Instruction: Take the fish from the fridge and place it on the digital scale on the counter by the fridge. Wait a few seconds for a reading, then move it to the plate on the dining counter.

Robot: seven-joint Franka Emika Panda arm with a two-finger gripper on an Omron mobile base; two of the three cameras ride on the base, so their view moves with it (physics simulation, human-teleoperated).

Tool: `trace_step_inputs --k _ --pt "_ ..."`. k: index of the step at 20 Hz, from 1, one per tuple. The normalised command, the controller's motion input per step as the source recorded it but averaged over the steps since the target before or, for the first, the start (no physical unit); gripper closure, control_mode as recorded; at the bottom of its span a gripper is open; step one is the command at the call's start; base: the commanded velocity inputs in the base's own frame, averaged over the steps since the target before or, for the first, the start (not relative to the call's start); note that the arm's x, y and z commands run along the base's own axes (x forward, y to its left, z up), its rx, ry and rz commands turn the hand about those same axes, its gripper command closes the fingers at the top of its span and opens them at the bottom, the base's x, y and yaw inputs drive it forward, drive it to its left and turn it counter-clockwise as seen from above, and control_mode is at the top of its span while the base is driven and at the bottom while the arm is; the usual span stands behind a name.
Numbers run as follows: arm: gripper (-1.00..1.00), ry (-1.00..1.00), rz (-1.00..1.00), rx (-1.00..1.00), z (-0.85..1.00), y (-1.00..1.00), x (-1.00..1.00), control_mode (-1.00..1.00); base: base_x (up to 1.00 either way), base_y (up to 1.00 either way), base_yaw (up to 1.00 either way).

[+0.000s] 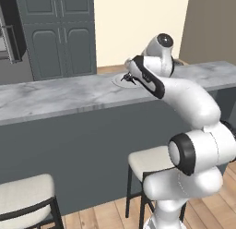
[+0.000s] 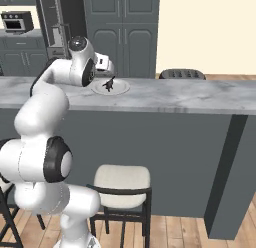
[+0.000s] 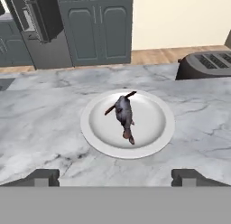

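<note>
Fish (image 3: 124, 116) lies on the round pale plate (image 3: 158, 137), a small dark grey body stretched across the plate's middle with its thin tail reaching toward the near rim. We see the plate resting flat on the dining counter (image 3: 45, 128), the long veined marble bar. In the hand view the two finger tips (image 3: 43, 177) rise far apart at the bottom, nothing between them, so we read the gripper (image 3: 115, 178) as spread wide and empty, above the near edge of the plate.

From the left base view the arm's forearm covers part of the plate (image 1: 120, 81), and the fish (image 1: 127, 78) is only a tiny dark shape beside the wrist; its form is hard to make out there. In the right base view the fish (image 2: 107, 85) is again a small speck on the plate (image 2: 119, 88), with the hand just left of it.

A dark toaster (image 3: 207, 65) sits on the counter's far side, cut off by the frame edge. Cushioned stools (image 2: 121, 179) stand before the bar's plain grey front.
</note>
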Motion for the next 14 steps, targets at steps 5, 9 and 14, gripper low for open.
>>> trace_step_inputs --k 5,9,14 --pt "-1.0 0.07 0.0 0.02 0.04 0.0 -1.0 -1.0 0.0 0.0 0.0" --pt "-1.0 0.14 0.0 0.0 -0.15 0.06 -1.0 -1.0 0.0 0.0 0.0" --pt "-1.0 0.2 0.0 0.0 -0.35 0.12 -1.0 -1.0 0.0 0.0 0.0"
